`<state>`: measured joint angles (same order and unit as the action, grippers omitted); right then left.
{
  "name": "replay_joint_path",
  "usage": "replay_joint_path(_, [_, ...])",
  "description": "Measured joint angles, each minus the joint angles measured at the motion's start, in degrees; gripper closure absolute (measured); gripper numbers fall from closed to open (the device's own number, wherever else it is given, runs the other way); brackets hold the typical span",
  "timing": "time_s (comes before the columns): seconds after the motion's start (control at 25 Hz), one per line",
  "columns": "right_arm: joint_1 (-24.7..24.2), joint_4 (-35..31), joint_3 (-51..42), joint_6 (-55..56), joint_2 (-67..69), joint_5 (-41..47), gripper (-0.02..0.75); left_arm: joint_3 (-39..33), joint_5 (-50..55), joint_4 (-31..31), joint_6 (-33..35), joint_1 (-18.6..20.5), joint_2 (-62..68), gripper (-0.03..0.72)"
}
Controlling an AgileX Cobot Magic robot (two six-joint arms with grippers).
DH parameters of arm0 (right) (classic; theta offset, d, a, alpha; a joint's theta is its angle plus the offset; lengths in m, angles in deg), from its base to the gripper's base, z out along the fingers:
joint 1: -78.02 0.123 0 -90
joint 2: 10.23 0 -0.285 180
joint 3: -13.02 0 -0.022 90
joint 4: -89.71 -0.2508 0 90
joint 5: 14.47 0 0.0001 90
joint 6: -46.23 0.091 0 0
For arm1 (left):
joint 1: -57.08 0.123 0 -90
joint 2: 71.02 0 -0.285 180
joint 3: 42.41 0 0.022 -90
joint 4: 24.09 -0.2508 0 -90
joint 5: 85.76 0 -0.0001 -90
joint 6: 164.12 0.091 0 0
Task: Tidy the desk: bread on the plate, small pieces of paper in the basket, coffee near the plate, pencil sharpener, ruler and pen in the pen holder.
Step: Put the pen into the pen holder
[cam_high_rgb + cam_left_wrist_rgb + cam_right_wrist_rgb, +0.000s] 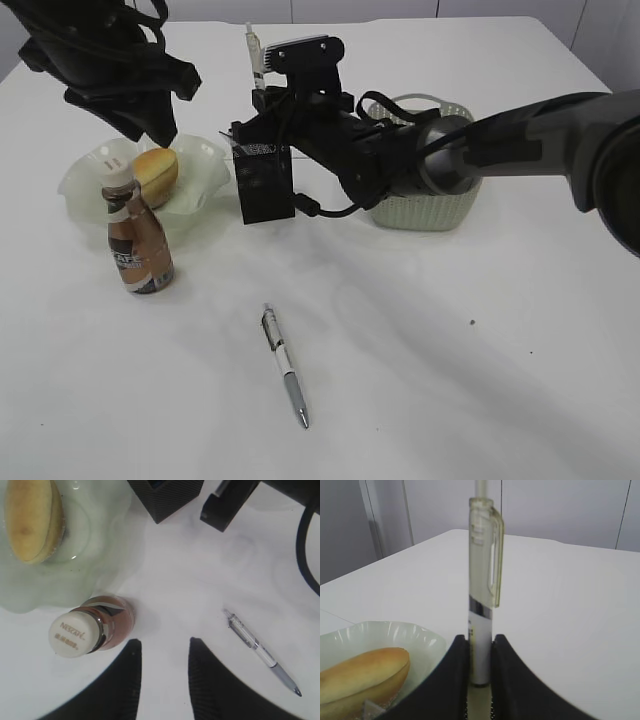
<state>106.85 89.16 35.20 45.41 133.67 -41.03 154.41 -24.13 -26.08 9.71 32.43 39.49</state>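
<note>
My right gripper (480,639) is shut on a clear pen (482,580), held upright just above the black mesh pen holder (265,185). A second pen (285,365) lies on the desk (450,350) in front. The bread (157,172) lies on the green plate (85,185), and the coffee (137,245) stands at the plate's near side. My left gripper (165,645) hangs open above the desk beside the coffee cap (72,632), with nothing between its fingers. The basket (435,210) stands behind my right arm. The ruler's end sticks out of the pen holder; pencil sharpener and paper are out of view.
My right arm (480,145) reaches across the middle from the right and covers much of the basket. A cable (305,545) loops off it near the pen holder (167,495). Something blue shows inside the holder.
</note>
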Motion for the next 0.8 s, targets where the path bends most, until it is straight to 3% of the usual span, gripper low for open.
replay_joint_path(0.8, [0.0, -0.3, 0.5, 0.1, 1.5, -1.0, 0.649, 0.0, 0.0, 0.0, 0.0, 0.0, 0.0, 0.452])
